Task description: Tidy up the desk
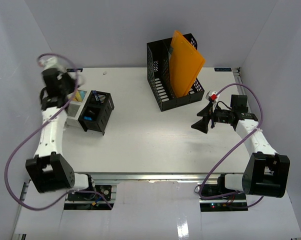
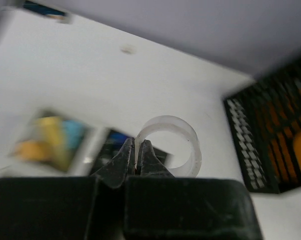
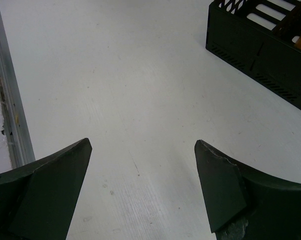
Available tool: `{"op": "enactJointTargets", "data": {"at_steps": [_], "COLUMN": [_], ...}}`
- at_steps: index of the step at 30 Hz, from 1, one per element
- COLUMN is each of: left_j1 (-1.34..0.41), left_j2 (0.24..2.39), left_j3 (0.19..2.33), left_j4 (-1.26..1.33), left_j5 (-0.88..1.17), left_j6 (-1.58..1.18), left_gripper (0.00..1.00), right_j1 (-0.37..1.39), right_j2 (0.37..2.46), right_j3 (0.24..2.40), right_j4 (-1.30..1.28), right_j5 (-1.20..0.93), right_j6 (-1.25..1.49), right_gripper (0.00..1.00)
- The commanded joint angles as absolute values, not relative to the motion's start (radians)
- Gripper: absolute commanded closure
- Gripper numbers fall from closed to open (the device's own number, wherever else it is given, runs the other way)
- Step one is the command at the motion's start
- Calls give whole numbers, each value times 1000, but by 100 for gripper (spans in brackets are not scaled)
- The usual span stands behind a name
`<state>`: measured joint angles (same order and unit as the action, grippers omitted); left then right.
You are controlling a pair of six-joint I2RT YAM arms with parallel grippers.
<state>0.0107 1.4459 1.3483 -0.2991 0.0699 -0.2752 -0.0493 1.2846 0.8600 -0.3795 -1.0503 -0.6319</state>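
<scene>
— Two grippers to account for. What is the left gripper (image 2: pixel 138 150) doing?

— Its jaws are pinched together on the wall of a clear, translucent plastic ring (image 2: pixel 193 150), which stands up from the fingertips. The wrist view is blurred, but the grip is plain.

— And the right gripper (image 3: pixel 143 144)?

— Spread wide, with nothing between the fingers, hovering over bare surface on the right side of the desk.

— Where is the desk itself?

— The large white rectangular desk (image 1: pixel 140 142) fills the middle of the overhead view. Its metal rail (image 1: pixel 155 176) runs along the near edge, just past the arm bases.

— What sits on it?

— A tall black mesh file holder (image 1: pixel 163 95) stands at the back centre, with an orange plastic folder (image 1: pixel 185 62) leaning inside it. On the left, a small black mesh box (image 1: pixel 98 115) sits just beside a small white slotted organizer box (image 1: pixel 72 116) holding yellow and blue items. Whether those two boxes touch, I cannot tell. The left arm hangs above them.

— Any writing?

— A small blue label strip (image 1: pixel 223 69) lies at the desk's far right corner, and its text is too small to read. The coloured items in the organizer are too blurred to read as well.
</scene>
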Motion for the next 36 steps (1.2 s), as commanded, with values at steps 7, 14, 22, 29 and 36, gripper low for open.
{"op": "enactJointTargets", "data": {"at_steps": [7,14,22,29,36], "left_j1": [390,399,399,399,399], "left_j2": [1376,1462,1519,1460,1329], "left_j3": [1086,1128,1137,1134,1128], "left_j4": [-353,-354,-364,-357,-348], "left_j5": [-88,-20,-5,30,60], "left_j6": [-650,-630,-592,-589,-626], "left_gripper": [100,100,74,37,34], "right_j1": [-64,-69,-71,-72,-76], "right_j2": [1256,1256,1258,1258,1256], "right_j3": [868,869,868,869,868], "right_j4": [-382,-382,-383,-383,-384], "right_j5": [-1084,-1086,-1086,-1085,-1088], "right_j6": [-632,-632,-634,-634,-634], "right_gripper": [10,10,10,10,10]}}
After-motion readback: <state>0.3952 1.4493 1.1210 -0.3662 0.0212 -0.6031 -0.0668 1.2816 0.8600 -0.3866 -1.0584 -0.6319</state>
